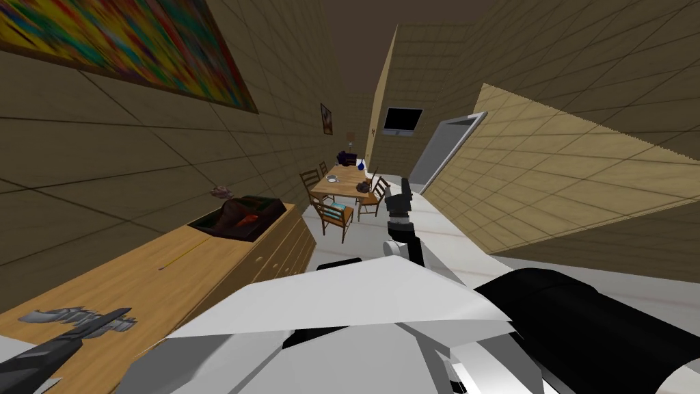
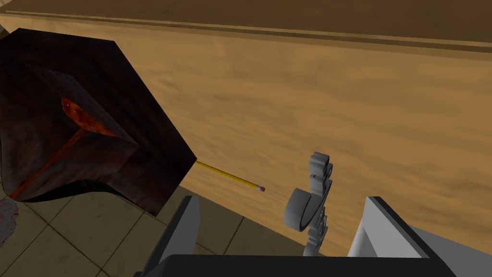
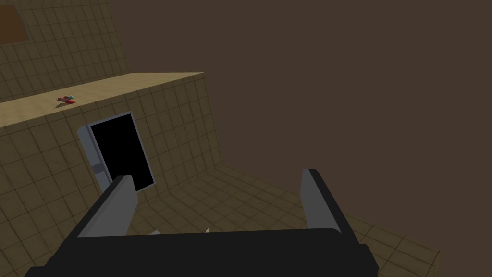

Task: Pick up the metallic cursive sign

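Left wrist view: sign in the gap, not gripped

Left gripper [image 2: 281, 207] is released, with its fingers [image 2: 185, 226] spread wide. It sits low over the wooden bench [image 2: 365, 110]. The grey cursive sign [image 2: 312, 202] lies on the bench top near the back edge, between the two fingers. It is a bit off-centre in the gap and touches neither finger.

A yellow pencil [image 2: 230, 178] with a red eraser tip lies on the bench just beyond the sign, apart from it. Its far end is hidden behind a dark box [image 2: 86, 120] with an orange streak inside.

Head view: the sign lies flat at the near end of the bench, with the left arm's dark tip right at it. The pencil is further along the bench and the dark box is at the far end. The bench front has drawers. Well beyond it stands a dining table [image 1: 348, 179] with chairs around it.

Right gripper [image 3: 216, 192] is also released, fingers apart and nothing between them. Head view has that arm raised out front, well away from the bench.
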Available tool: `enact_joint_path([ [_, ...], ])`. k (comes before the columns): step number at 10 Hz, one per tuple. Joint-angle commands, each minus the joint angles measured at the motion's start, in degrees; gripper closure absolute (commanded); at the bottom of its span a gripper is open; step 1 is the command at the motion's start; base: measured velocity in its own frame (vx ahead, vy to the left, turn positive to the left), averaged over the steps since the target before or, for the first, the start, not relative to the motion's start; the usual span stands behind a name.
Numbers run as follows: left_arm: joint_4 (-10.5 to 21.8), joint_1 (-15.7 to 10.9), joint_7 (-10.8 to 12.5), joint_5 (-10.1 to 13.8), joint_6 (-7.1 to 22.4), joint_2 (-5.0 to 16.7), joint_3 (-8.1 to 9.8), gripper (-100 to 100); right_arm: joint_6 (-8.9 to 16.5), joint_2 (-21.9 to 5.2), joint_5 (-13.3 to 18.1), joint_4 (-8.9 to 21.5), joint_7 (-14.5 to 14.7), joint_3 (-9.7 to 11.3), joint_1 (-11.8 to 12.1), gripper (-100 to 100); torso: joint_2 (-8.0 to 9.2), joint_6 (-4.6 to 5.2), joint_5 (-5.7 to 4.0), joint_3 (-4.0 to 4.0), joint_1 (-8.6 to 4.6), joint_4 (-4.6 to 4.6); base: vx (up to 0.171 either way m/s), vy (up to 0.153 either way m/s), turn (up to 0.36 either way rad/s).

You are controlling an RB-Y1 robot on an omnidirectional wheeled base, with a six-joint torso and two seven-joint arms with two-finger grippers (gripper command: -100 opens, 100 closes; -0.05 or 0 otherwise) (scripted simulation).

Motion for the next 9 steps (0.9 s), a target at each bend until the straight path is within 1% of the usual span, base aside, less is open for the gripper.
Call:
enact_joint_path([
  [1,-0.2,1.2,0.0,1.0,2.3,0.9,0.41,-100,0.0,0.0,0.0,0.0,0.0,0.0,0.0,0,0.00,0.00,0.00,0.00,0.00,0.00,0.091,0.088,-0.039],
  [2,0.3,3.2,0.1,2.8,3.9,2.8,1.10,-100,0.0,0.0,0.0,0.0,0.0,0.0,0.0,0,0.01,-0.03,0.01,0.00,-0.02,0.00,0.086,0.083,-0.054],
  [3,0.3,3.2,0.1,2.8,4.2,2.8,1.10,-100,0.0,0.0,0.0,0.0,0.0,0.0,0.0,0,0.01,-0.01,0.00,0.01,-0.03,0.00,0.059,0.063,-0.039],
  [5,1.0,6.7,0.4,6.2,7.6,6.1,2.23,-100,0.0,0.0,0.0,0.0,0.0,0.0,0.0,0,0.09,-0.01,-0.02,0.05,-0.11,0.02,0.084,0.079,-0.072],
  [7,1.7,9.7,0.6,9.1,10.8,9.0,3.08,-100,0.0,0.0,0.0,0.0,0.0,0.0,0.0,0,-0.11,-0.01,0.04,-0.06,0.14,-0.02,0.122,0.160,-0.070],
  [9,2.2,12.0,0.7,11.6,13.5,11.3,3.67,-100,0.0,0.0,0.0,0.0,0.0,0.0,0.0,0,-0.11,-0.02,0.09,-0.07,0.28,-0.02,0.101,0.152,-0.047],
])
